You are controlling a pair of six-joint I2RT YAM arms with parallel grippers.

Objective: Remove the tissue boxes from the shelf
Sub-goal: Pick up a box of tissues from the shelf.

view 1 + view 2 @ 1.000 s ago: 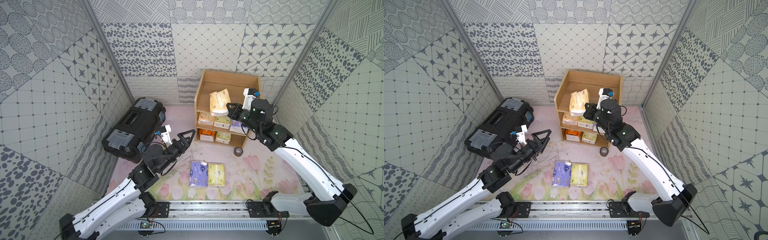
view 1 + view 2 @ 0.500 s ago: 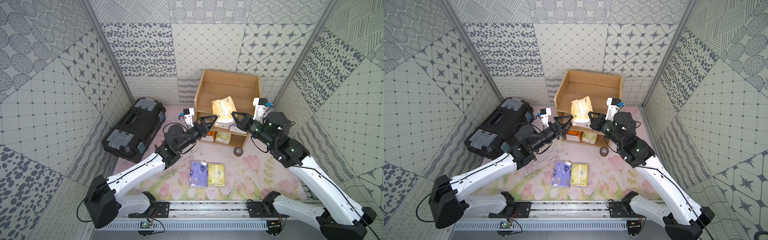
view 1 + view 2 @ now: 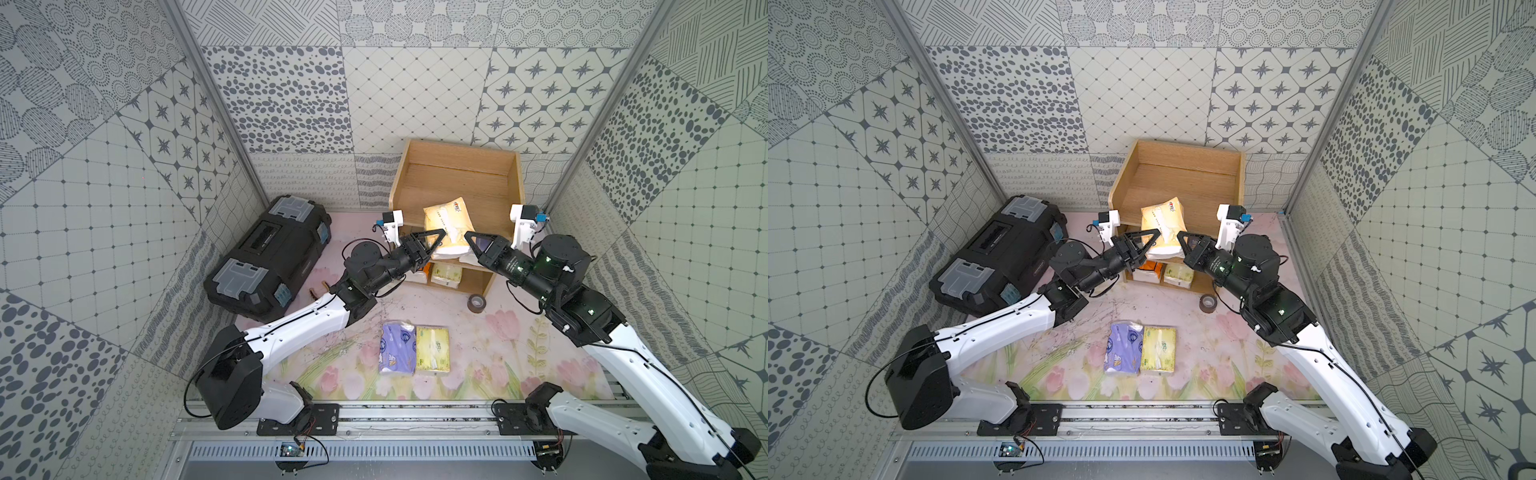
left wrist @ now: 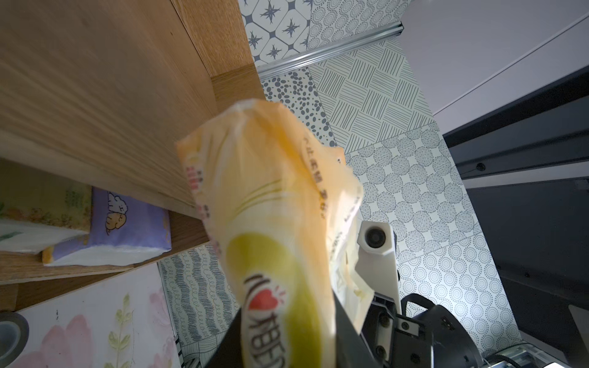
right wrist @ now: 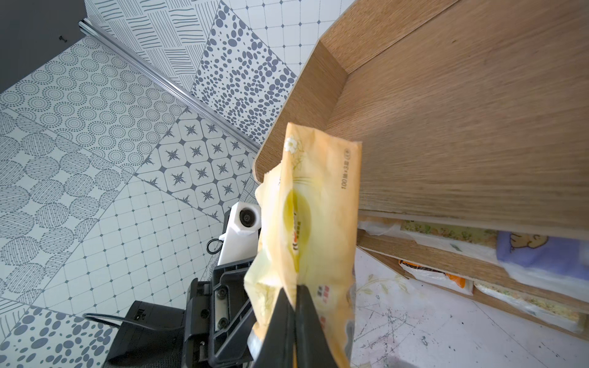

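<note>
A pale orange-cream tissue pack [image 3: 446,220] [image 3: 1163,220] hangs upright in front of the top tier of the light-wood shelf [image 3: 457,174]. My right gripper [image 3: 469,239] [image 5: 294,293] is shut on a fold of its wrapper. My left gripper [image 3: 436,241] [image 4: 283,337] is closing on the same pack [image 4: 271,191] from the opposite side, one finger at each face. A lavender pack [image 4: 127,223] and a yellow-green pack [image 4: 41,204] lie on a lower tier. A bright orange pack [image 3: 1148,272] and another yellow-green one [image 3: 446,276] lie on the lowest tier. A lavender pack [image 3: 398,349] and a yellow-green pack [image 3: 433,351] lie on the floral mat.
A black toolbox [image 3: 270,257] with grey latches lies left of the shelf, close behind my left arm. A brown tape roll [image 3: 476,303] stands by the shelf's front right corner. Patterned walls close in on three sides.
My left arm swung from beside the toolbox up to the shelf front, and its jaws began closing onto the pale orange pack. My right gripper drew that pack out and forward.
</note>
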